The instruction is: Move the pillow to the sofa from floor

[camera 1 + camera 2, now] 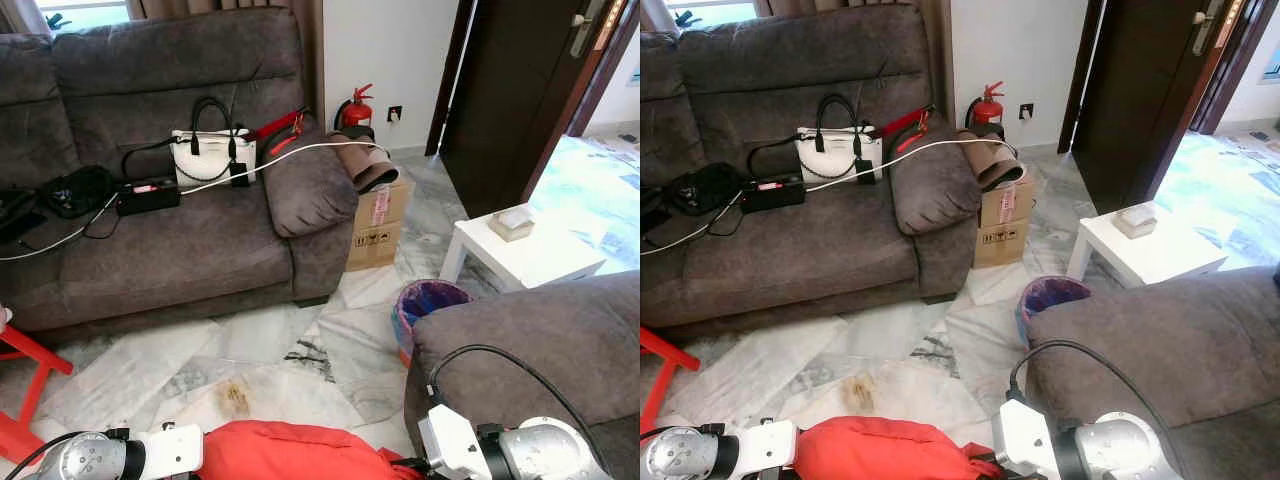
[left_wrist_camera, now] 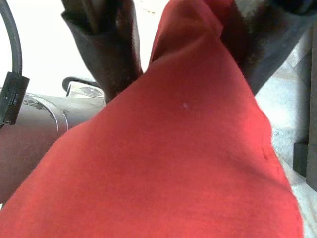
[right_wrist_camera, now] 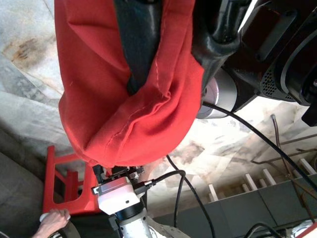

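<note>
The red pillow [image 1: 290, 452] is held up off the floor at the bottom edge of the eye views, between my two silver wrists. In the left wrist view my left gripper [image 2: 183, 54] is shut on the pillow [image 2: 173, 163], with red fabric pinched between its black fingers [image 2: 106, 49]. My right gripper [image 3: 173, 44] is shut on the pillow's other end [image 3: 129, 99], one finger [image 3: 136, 44] sunk into a fold. The grey sofa [image 1: 170, 250] stands ahead across the marble floor.
On the sofa seat lie a white handbag [image 1: 212, 155], black bags, a black box and a white cable. A cardboard box [image 1: 380, 225], bin [image 1: 428, 305], white table [image 1: 520, 255] and second sofa [image 1: 540, 340] stand right. A red stool [image 1: 25, 390] is left, with a person's hand [image 3: 52, 220] beside it.
</note>
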`<state>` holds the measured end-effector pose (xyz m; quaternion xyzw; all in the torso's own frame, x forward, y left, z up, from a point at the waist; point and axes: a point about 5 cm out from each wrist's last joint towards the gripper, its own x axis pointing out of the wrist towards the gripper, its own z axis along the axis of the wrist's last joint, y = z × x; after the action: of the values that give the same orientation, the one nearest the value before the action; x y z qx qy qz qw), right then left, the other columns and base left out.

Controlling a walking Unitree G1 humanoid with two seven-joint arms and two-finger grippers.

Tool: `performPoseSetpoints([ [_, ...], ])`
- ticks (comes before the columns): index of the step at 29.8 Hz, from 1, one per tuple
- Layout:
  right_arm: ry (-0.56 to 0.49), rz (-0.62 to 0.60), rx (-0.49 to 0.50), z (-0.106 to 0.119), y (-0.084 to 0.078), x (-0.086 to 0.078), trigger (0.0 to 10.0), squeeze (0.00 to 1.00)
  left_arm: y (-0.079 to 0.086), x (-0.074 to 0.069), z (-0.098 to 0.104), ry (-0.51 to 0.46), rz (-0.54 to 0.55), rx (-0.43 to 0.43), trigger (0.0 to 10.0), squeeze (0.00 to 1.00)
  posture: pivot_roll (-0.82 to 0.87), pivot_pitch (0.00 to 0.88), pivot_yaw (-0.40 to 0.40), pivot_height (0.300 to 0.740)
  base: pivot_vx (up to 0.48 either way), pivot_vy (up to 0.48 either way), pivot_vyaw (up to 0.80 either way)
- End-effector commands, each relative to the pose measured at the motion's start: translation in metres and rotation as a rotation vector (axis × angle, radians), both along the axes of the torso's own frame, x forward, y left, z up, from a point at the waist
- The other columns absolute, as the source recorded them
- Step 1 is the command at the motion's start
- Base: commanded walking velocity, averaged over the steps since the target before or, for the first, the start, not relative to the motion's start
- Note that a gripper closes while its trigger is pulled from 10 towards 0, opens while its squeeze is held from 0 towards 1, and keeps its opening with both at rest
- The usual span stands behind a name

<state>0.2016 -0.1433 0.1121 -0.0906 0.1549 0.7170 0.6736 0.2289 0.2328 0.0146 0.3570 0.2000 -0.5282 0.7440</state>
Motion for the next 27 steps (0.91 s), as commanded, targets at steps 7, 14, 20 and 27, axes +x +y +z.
performPoseSetpoints([
  [7, -0.074, 0.054, 0.101, 0.02, 0.014, -0.003, 10.0, 0.0, -0.005, -0.002, 0.0, 0.015, -0.043, -0.008, 0.0, 0.0, 0.01, 0.072, 0.061, 0.74, 0.0, 0.0, 0.0],
  [14, -0.064, 0.032, 0.111, 0.016, 0.015, -0.003, 10.0, 0.0, -0.005, -0.003, 0.001, 0.017, -0.082, 0.016, 0.0, 0.0, 0.01, 0.075, 0.069, 0.74, 0.0, 0.0, 0.0],
  [20, -0.049, 0.007, 0.112, 0.011, 0.014, -0.004, 10.0, 0.0, -0.007, 0.003, 0.005, -0.022, -0.064, 0.013, 0.0, 0.0, 0.01, 0.078, 0.074, 0.74, 0.0, 0.0, 0.0],
  [27, -0.034, -0.015, 0.116, 0.006, 0.013, -0.003, 10.0, 0.0, -0.016, 0.004, 0.009, -0.029, -0.093, -0.032, 0.0, 0.0, 0.01, 0.08, 0.074, 0.74, 0.0, 0.0, 0.0],
])
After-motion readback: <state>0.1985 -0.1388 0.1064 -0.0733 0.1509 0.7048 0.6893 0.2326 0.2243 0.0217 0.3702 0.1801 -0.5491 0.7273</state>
